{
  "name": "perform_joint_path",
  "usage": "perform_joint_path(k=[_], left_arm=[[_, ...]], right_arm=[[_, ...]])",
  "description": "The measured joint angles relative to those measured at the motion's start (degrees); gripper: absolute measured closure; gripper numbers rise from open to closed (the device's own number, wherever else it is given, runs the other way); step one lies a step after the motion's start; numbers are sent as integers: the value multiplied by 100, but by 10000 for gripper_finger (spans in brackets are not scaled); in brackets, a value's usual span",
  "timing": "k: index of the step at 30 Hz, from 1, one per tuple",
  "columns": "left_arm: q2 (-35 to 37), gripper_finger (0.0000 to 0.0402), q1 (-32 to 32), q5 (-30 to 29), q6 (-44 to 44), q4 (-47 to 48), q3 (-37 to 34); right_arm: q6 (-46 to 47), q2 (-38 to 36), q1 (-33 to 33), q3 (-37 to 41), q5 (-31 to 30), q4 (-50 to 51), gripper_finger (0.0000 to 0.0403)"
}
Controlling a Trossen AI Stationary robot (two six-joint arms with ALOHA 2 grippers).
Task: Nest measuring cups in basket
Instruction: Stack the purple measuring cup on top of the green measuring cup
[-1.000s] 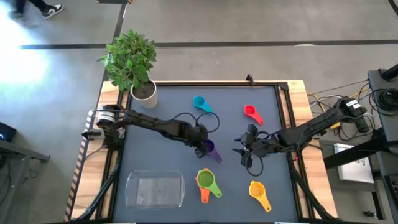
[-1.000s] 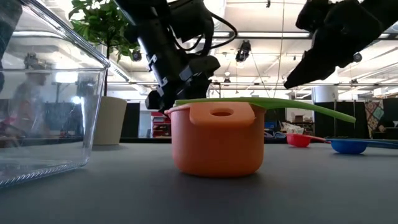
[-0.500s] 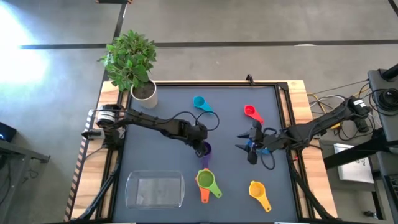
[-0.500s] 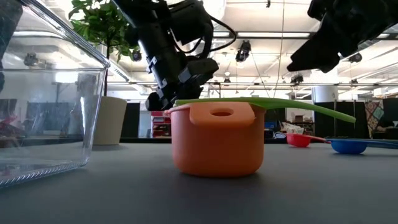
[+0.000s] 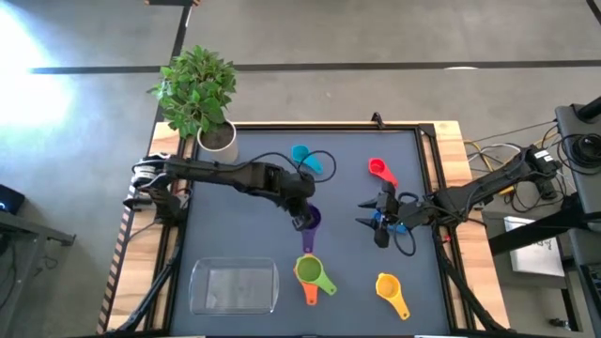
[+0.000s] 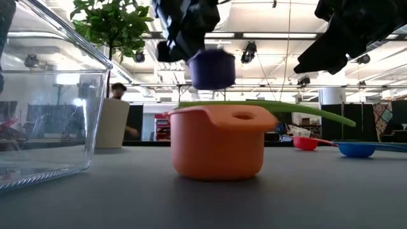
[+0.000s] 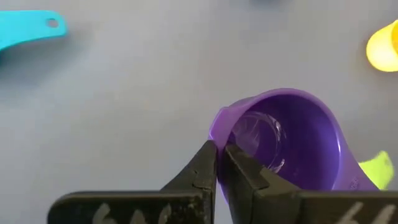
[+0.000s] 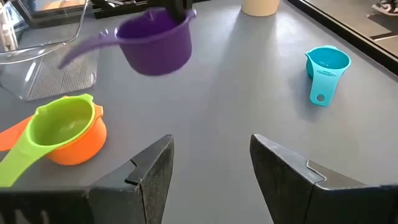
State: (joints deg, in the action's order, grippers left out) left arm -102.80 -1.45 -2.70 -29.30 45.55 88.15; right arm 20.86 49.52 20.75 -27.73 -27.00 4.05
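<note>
One purple cup (image 7: 292, 140) hangs pinched by its rim in the left pincer (image 7: 219, 163).

Left end effector (image 5: 301, 220) clamped, raised

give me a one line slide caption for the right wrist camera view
Left gripper lifts the purple cup above the table, beside the green cup nested in orange.
</note>
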Motion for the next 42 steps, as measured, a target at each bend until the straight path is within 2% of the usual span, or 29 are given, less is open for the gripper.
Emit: perform_joint_path(k=[7, 14, 20, 30, 38, 42], left_arm=[[0, 401, -563, 227, -1138, -26, -55], [-84, 401, -1360, -382, -2734, -344, -128], [-402, 401, -1620, -406, -3604, -375, -137], [-813, 401, -1726, -234, -3901, -520, -142], [-861, 401, -1775, -229, -3932, -366, -159], [-861, 382, -1775, -230, -3882, -374, -159]], right_arm=[[-57, -68, 32, 0, 42, 82, 202], [-150, -115, 90, 2, 44, 103, 202], [-209, -116, 130, 2, 46, 121, 202], [-258, -327, 222, 2, 102, 124, 202], [-286, -372, 264, 2, 149, 125, 202], [-286, -372, 264, 0, 149, 125, 202]])
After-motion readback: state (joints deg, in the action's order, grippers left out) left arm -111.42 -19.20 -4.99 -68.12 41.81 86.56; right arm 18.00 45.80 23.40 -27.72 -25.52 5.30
